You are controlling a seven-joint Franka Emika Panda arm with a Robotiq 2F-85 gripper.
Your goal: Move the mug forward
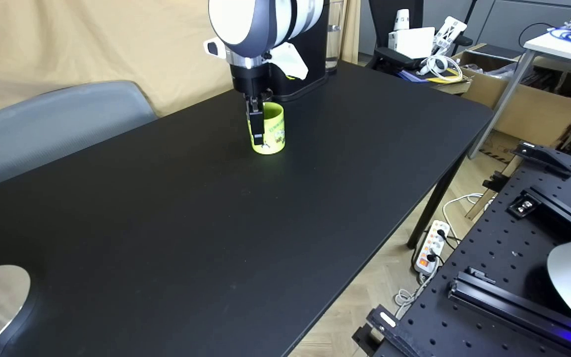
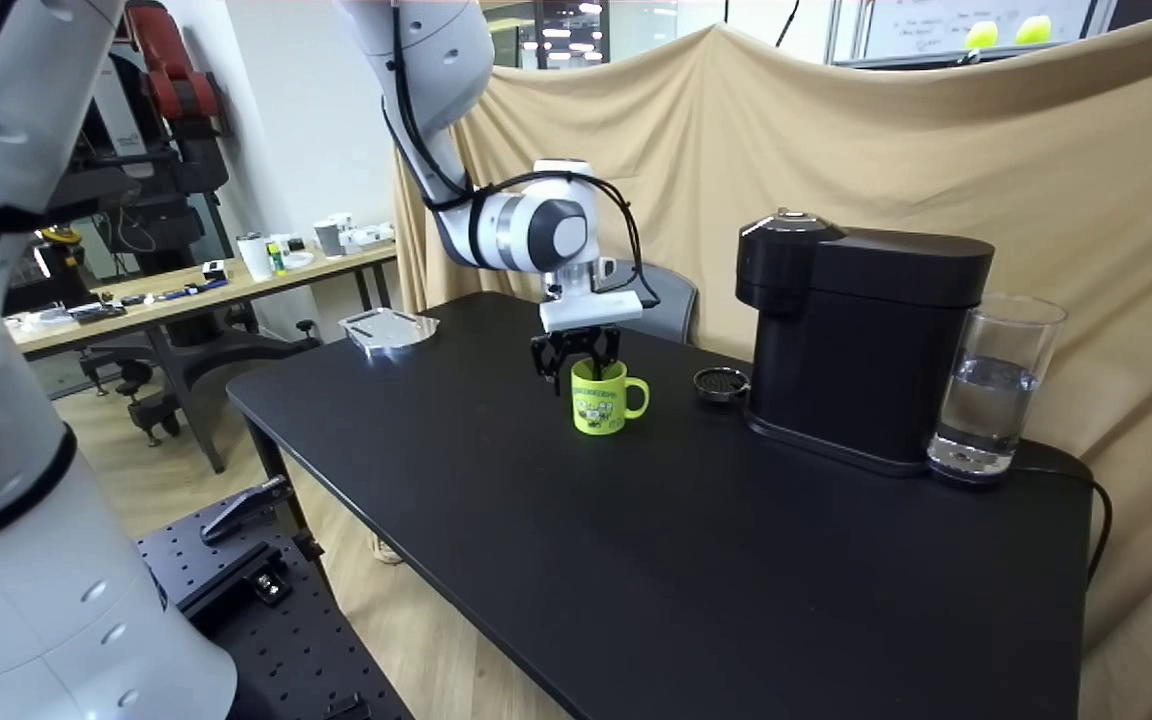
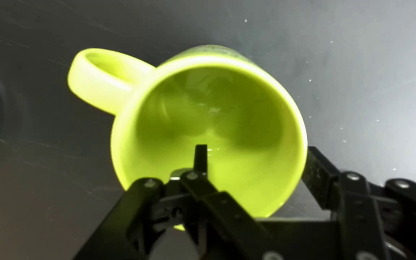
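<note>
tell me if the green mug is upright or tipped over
Upright: in both exterior views the mug stands base down on the table, its open top facing up.

Table [image 2: 786, 570]: black, long; you see its top in both exterior views.
Coffee machine [image 2: 866, 350]: black, standing on the table at your right in an exterior view.
Clear vessel [image 2: 1014, 335]: partly full of water [image 2: 986, 405], just right of the machine.
Round tray [image 2: 721, 382]: small, dark, just left of the machine's base.
Metal plate [image 2: 391, 328]: silvery, on the table, to your far left in an exterior view.
Grey chair [image 1: 62, 134]: you see its back past the table's far edge.
Curtain [image 2: 696, 150]: beige, hanging behind the chair in both exterior views.
Power strip [image 1: 431, 248]: white, on the floor [image 1: 360, 292], right of the table in an exterior view.
</note>
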